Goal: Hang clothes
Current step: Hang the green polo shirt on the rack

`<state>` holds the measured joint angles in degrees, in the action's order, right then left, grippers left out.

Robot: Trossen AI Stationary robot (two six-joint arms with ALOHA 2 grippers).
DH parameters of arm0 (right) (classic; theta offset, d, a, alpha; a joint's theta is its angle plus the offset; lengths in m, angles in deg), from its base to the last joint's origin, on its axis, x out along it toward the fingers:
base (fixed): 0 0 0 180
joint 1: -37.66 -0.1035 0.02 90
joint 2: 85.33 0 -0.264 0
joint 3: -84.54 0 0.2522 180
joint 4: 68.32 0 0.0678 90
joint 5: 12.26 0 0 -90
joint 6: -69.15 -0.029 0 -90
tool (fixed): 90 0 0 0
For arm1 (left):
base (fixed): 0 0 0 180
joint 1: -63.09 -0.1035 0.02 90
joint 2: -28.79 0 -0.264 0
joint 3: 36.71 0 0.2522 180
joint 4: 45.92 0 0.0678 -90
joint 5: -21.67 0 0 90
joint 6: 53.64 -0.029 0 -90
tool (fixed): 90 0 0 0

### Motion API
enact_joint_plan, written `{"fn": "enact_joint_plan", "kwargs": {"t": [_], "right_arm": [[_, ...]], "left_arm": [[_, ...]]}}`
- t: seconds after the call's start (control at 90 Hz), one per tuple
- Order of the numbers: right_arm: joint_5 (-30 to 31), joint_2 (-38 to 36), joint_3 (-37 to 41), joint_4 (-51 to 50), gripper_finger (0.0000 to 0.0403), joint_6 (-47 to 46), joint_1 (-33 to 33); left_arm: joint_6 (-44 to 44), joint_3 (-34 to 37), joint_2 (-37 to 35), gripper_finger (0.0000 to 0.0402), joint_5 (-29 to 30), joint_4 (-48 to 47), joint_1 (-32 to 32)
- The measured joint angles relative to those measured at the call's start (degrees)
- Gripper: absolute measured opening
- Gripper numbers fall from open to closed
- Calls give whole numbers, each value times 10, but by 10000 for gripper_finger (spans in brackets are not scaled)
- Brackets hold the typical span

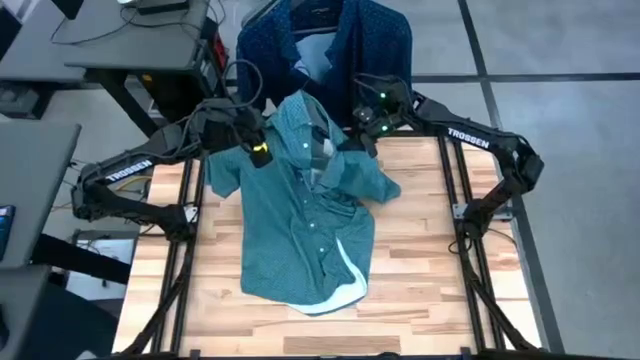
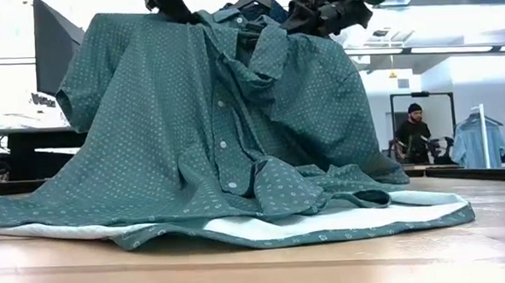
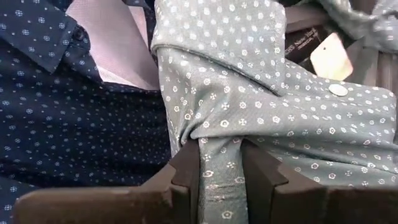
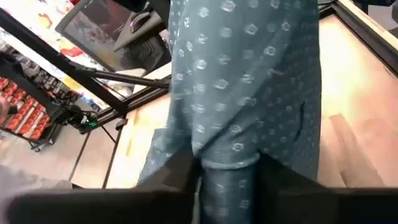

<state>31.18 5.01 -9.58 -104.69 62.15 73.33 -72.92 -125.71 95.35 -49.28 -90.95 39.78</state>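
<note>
My left claw and right claw are both clamped on the teal-green shirt near its collar, lifted; its hem rests on the table. The navy dotted shirt hangs behind.

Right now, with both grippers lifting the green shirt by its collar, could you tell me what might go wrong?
The left gripper pinches only a thin fold of the green shirt, so it may slip. The hem lies on the table and could drag. The right gripper also holds just an edge.
</note>
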Motion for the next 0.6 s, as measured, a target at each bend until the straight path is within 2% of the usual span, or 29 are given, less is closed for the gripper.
{"fn": "enact_joint_plan", "kwargs": {"t": [0.089,0.256,0.344,0.444,0.6], "right_arm": [[10,-1,0,8,27,12,10],[38,1,-16,-7,27,49,36],[47,1,-45,-31,26,79,61],[48,1,-85,-62,26,113,93],[46,0,-143,-104,26,154,131]], "left_arm": [[40,0,1,67,-6,-4,-2],[143,-1,-1,154,-26,-37,-29],[176,-1,0,185,-54,-81,-53],[189,-1,0,197,-66,-106,-80],[182,-9,1,201,-68,-85,-96]]}}
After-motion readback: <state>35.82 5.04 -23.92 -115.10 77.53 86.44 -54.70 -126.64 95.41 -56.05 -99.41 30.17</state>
